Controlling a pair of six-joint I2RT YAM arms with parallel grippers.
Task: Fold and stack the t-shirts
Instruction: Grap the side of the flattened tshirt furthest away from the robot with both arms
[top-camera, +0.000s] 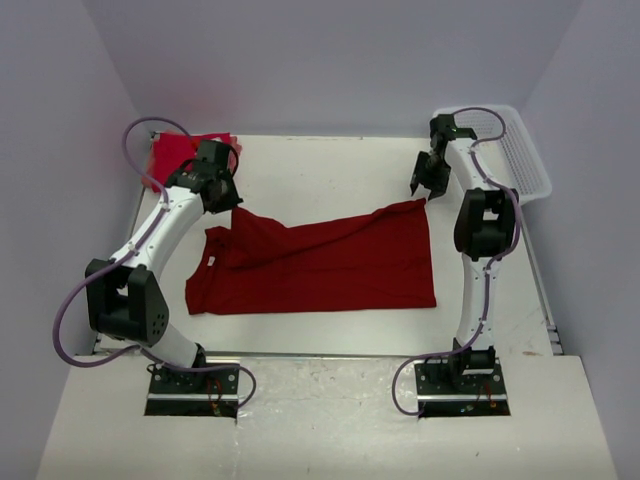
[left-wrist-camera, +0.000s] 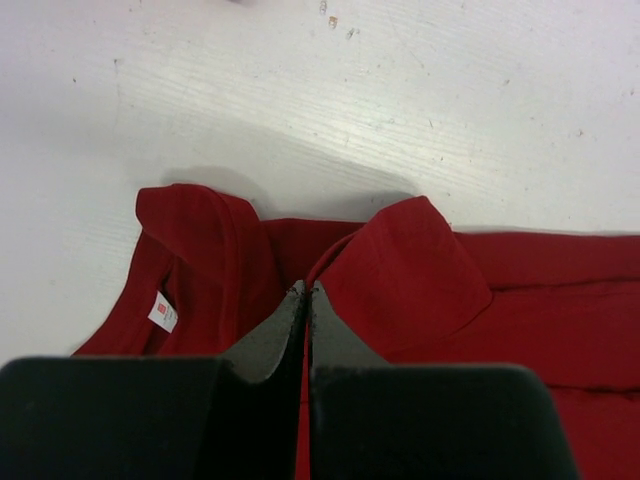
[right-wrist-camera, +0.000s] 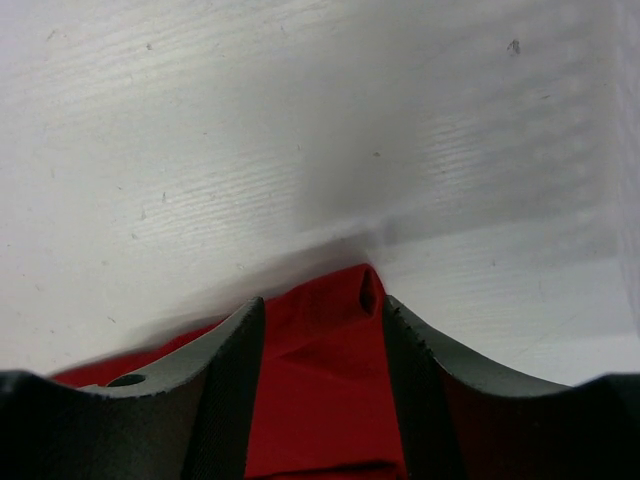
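Orientation of the crimson t-shirt (top-camera: 320, 265) governs the coming move. The garment lies flat on the counter (top-camera: 330, 170) with its long axis running left to right between the two arms, collar toward the left arm and hem toward the right arm. The far long edge is doubled partway over the body, so the cloth forms a band that is wider at the collar end. The left tool (left-wrist-camera: 308, 292) stands at the far collar end, fingers pressed together, and appears to pinch the shoulder fold just beside the neck opening. A white label (left-wrist-camera: 163, 311) shows inside the collar to its left. The right tool (right-wrist-camera: 322, 305) stands at the far hem corner, fingers spread, with that corner lying loose between them and not clamped. Each arm is thus nearest its own end of the same far edge. Judged from this layout, a further fold calls for both ends of that edge to travel together toward the near edge, across the short axis. Bright red t-shirts (top-camera: 182, 150) lie in the far left corner behind the left arm, well apart from the basket (top-camera: 525, 160) at far right.
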